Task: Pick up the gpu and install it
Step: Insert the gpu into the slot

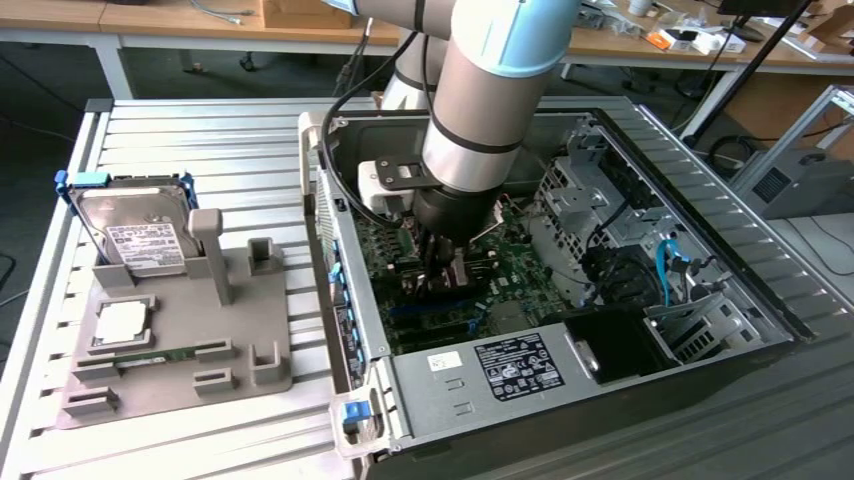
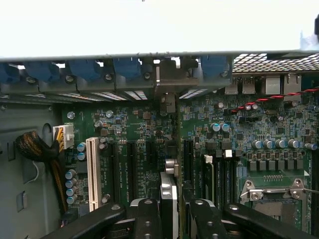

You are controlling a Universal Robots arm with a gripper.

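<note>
Mid-install: I've got the jaws clamped on the gpu (image 2: 168, 196), edge-on over the motherboard (image 2: 135, 124). Seating it, I judge, calls for a square, straight-down press.

Case (image 1: 424, 398) matt grey metal; gpu (image 2: 169, 199) bracket shiny metal; hard drive (image 1: 131, 222) glossy metal.

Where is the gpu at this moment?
The thin dark gpu card with a silver bracket stands edge-on between the claw's fingers, inside the open black computer case on the exterior view's right, over the green motherboard's slots.
</note>
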